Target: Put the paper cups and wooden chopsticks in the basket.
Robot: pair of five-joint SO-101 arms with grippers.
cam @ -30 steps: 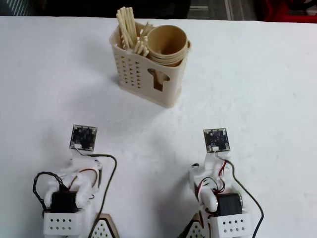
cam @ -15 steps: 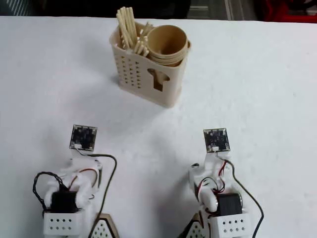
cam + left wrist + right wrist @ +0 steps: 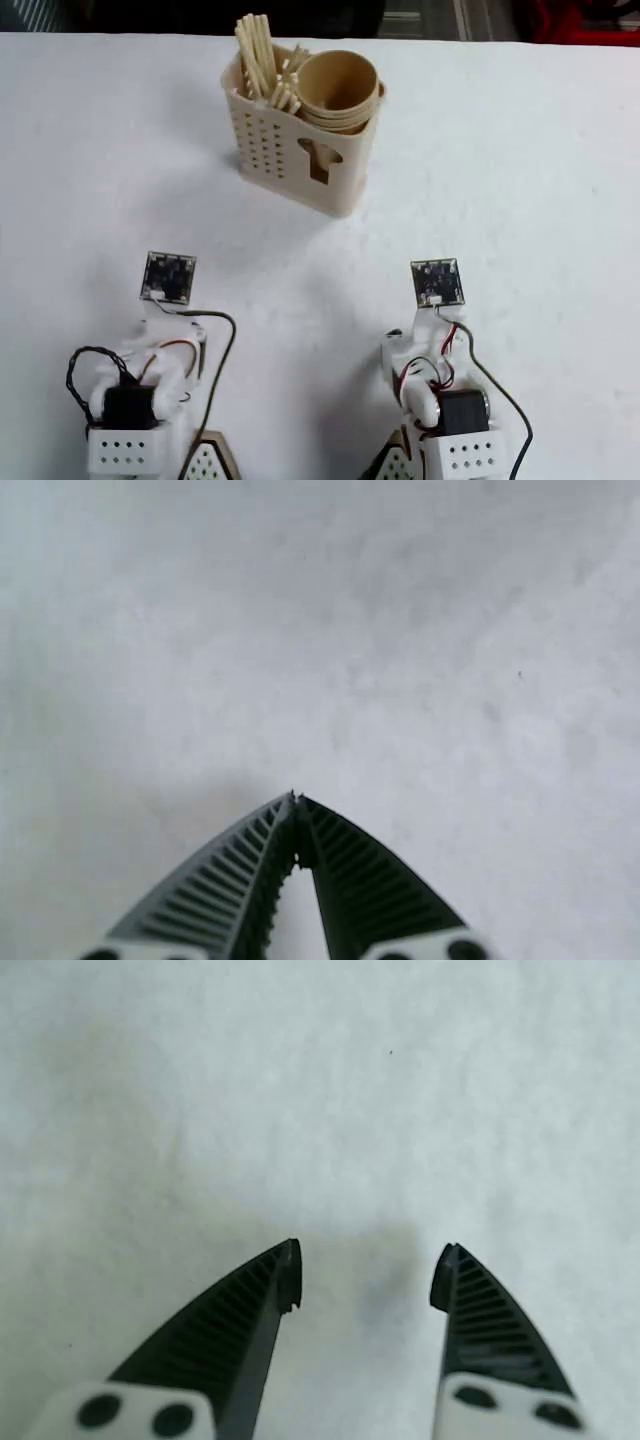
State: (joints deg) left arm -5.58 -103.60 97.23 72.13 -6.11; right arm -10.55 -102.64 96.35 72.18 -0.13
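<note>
A cream perforated basket (image 3: 300,165) stands at the back middle of the white table. Inside it sit stacked paper cups (image 3: 338,90) and a bundle of wooden chopsticks (image 3: 262,62) standing upright. Both arms are folded back at the near edge, far from the basket. The left arm (image 3: 150,380) is at the near left; its gripper (image 3: 297,802) is shut with nothing between the tips, just above bare table. The right arm (image 3: 440,390) is at the near right; its gripper (image 3: 365,1270) is open and holds nothing.
The white table (image 3: 520,180) stretches wide around the basket. Its far edge runs along the top, with dark clutter behind it. Cables (image 3: 215,360) trail from both arm bases.
</note>
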